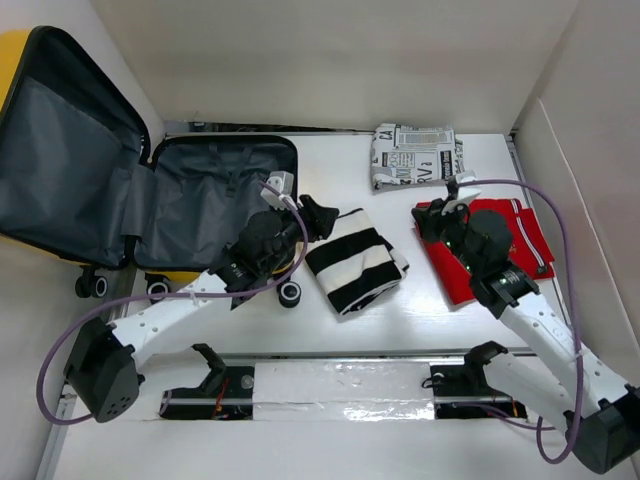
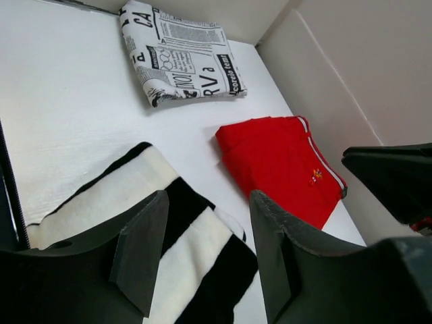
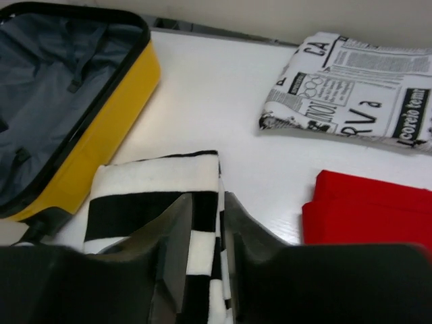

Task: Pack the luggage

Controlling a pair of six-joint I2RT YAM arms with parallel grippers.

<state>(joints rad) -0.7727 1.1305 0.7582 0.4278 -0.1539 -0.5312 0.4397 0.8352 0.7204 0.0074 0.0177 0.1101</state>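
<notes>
The luggage (image 1: pixel 226 141) lies open at the left of the table, yellow shell, dark grey lining, its lid propped up on the far left; its yellow wall (image 3: pixel 116 111) also shows in the right wrist view. A black-and-white striped folded garment (image 1: pixel 356 262) lies just right of it. My left gripper (image 1: pixel 317 215) hovers open over that garment's near-luggage end, and the striped cloth (image 2: pixel 101 196) shows under its spread fingers (image 2: pixel 209 202). My right gripper (image 1: pixel 432 216) stands over the left edge of a red folded garment (image 1: pixel 530 232), jaws a narrow gap apart (image 3: pixel 208 202), holding nothing.
A newspaper-print folded garment (image 1: pixel 415 155) lies at the back of the table. White walls close in the back and right sides. The luggage's black wheels (image 1: pixel 290 293) stick out beside the left arm. A taped rail (image 1: pixel 340 385) runs along the near edge.
</notes>
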